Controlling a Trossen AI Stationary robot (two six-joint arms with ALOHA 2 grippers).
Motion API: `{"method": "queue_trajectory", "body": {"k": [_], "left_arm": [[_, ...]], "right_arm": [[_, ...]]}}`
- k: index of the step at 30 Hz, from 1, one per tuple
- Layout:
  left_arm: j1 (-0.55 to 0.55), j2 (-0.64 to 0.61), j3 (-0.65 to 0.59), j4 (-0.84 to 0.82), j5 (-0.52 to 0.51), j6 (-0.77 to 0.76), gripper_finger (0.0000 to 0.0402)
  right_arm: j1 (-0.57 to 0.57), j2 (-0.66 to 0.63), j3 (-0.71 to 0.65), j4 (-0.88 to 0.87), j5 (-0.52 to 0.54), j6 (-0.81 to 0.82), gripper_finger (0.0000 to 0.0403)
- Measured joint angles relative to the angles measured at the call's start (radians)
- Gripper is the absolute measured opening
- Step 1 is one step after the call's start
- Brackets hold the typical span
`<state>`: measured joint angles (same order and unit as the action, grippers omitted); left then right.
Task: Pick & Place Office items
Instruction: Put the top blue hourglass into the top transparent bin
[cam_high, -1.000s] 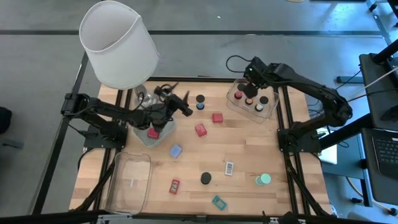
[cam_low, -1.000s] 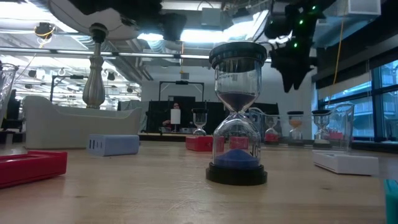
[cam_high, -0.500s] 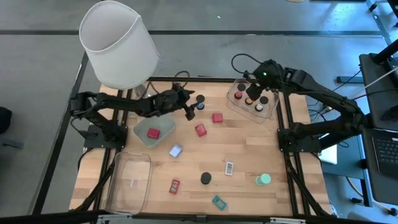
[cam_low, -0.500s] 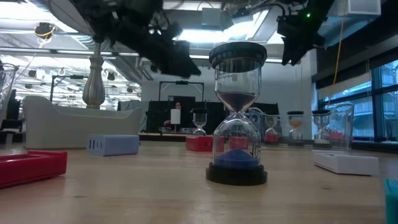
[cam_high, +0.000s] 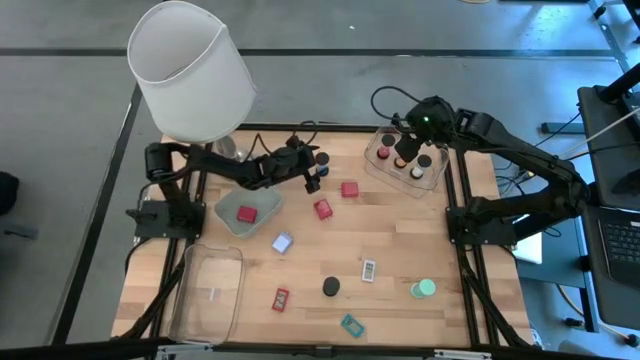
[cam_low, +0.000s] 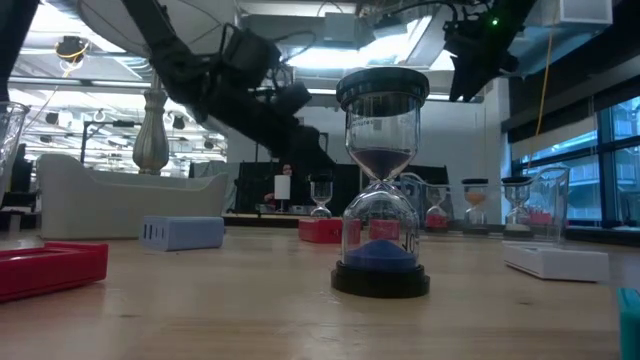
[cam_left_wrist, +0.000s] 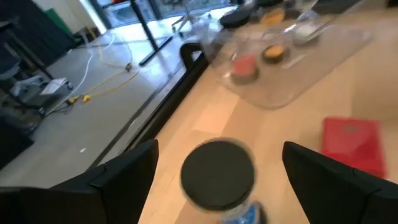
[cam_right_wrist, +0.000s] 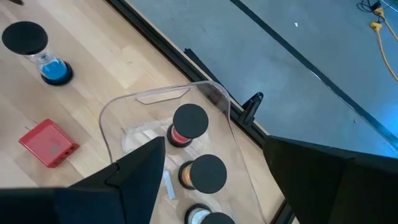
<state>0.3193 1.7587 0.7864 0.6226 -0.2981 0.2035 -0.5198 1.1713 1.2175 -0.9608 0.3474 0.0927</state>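
A small hourglass with a black cap and blue sand (cam_high: 322, 163) stands on the table near the far edge. My left gripper (cam_high: 313, 172) is open, and its fingers stand on either side of the cap (cam_left_wrist: 217, 171) without touching it. My right gripper (cam_high: 408, 135) is open and empty above the clear tray (cam_high: 437, 178) at the far right. That tray holds several hourglasses (cam_right_wrist: 189, 123). A red block (cam_high: 245, 213) lies in a small grey tray (cam_high: 226, 222) at the left.
Red blocks (cam_high: 349, 189) (cam_high: 322, 208), a blue bit (cam_high: 283, 242), a white-labelled bit (cam_high: 368, 269), another black-capped hourglass (cam_high: 330, 287), a green disc (cam_high: 424, 289) and a teal bit (cam_high: 350, 324) lie on the table. A larger clear tray (cam_high: 208, 290) is at the near left, and a white-shaded lamp (cam_high: 190, 70) at the far left.
My left gripper has gone from above the small tray with the red block down and a little to the right, up to the blue-sand hourglass. My right gripper has risen a little above the far right tray. The red block stays in its tray.
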Motion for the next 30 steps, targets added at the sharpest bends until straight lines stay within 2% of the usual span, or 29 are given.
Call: {"method": "queue_trajectory", "body": {"k": [9,15,18,22,25,30], "left_arm": [[0.003,0.019,0.0,0.038,-0.007,-0.028,0.0341],[-0.045,-0.016,-0.001,0.03,-0.007,0.021,0.034],[-0.091,-0.063,-0.001,0.01,-0.092,0.069,0.0337],[-0.15,-0.148,0.0,-0.107,-0.264,0.094,0.0333],[-0.192,-0.227,0.0,-0.253,-0.375,0.016,0.0331],[-0.242,-0.353,-0.003,-0.504,-0.422,-0.151,0.0331]], "right_arm": [[0.0,0.0,0.0,0.018,-0.039,-0.012,0.0274],[0.0,0.005,0.0,0.133,-0.132,-0.046,0.0274],[0.0,0.026,0.0,0.187,-0.169,-0.052,0.0274],[0.0,0.092,0.0,0.284,-0.227,-0.05,0.0274],[0.003,0.17,0.0,0.384,-0.302,-0.087,0.0274],[0.054,0.317,0.0,0.554,-0.454,-0.263,0.0274]]}}
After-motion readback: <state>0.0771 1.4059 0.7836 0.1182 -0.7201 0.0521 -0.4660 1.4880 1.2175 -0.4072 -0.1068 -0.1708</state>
